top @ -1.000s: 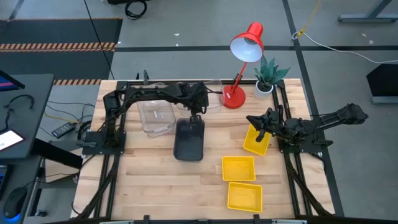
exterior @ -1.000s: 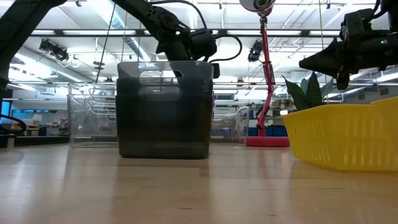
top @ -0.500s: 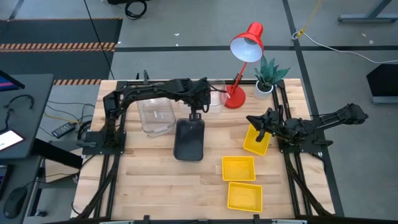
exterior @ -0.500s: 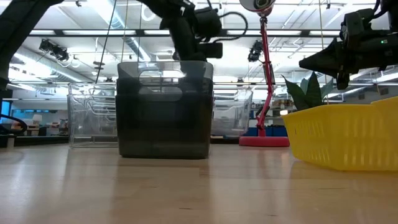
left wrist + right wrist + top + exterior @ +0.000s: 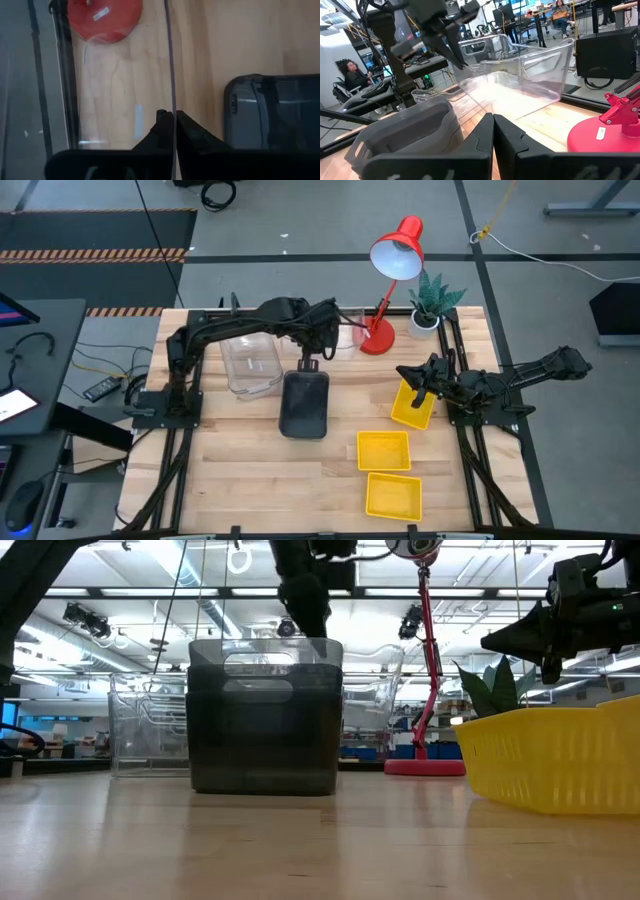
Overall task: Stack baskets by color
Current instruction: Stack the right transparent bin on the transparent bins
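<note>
My left gripper [image 5: 312, 362] is shut on a clear basket [image 5: 346, 340], which it holds up beside the red lamp's base, past the far end of the dark grey basket [image 5: 305, 404]. The right wrist view shows this clear basket [image 5: 520, 80] tilted in the air under my left gripper [image 5: 460, 62]. A second clear basket [image 5: 250, 364] rests on its bottom at the far left. Three yellow baskets [image 5: 384, 450] lie at the right. My right gripper [image 5: 420, 388] hangs shut above the farthest yellow one [image 5: 412, 408] and touches nothing. My left gripper pinches the clear basket's thin wall at its rim [image 5: 173, 100] between its two fingers, one inside and one outside. The fingers [image 5: 312, 620] come from above, slanting down. The basket hangs tilted and clear of the table, stretching away from the fingers toward the far edge.
The red desk lamp [image 5: 396, 252] stands on its round base [image 5: 375, 338] close beside the lifted basket, and a small potted plant [image 5: 430, 308] is at the far right corner. Bare wood lies at the near left. People sit at desks [image 5: 350, 80] beyond the table.
My left gripper has risen, carrying the clear basket. The basket stood on the table beside the lamp base and now hangs tilted above the grey basket's height. My right arm has kept still.
</note>
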You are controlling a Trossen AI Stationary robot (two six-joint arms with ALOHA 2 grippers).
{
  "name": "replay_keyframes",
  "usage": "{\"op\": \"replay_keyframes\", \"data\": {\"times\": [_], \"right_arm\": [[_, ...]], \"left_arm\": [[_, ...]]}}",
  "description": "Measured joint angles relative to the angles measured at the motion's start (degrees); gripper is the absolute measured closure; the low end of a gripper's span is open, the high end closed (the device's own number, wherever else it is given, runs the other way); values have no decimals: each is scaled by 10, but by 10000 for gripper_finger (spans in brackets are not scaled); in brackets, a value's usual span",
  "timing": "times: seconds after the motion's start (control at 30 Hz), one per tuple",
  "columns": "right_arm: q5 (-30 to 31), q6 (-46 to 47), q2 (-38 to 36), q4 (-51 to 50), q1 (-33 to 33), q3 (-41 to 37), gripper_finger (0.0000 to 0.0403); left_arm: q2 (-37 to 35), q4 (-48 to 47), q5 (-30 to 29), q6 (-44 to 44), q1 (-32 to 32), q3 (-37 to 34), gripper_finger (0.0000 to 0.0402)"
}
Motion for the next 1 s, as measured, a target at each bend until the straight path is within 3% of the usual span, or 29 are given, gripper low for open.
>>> {"op": "replay_keyframes", "data": {"times": [0.47,0.83,1.0], "right_arm": [[0,0,0,1,0,0,391],[0,0,0,3,0,0,391],[0,0,0,4,0,0,391]], "left_arm": [[-33,-45,-49,14,-46,26,397],[-122,-131,-69,29,-72,26,397],[-168,-177,-80,82,-90,14,397]]}}
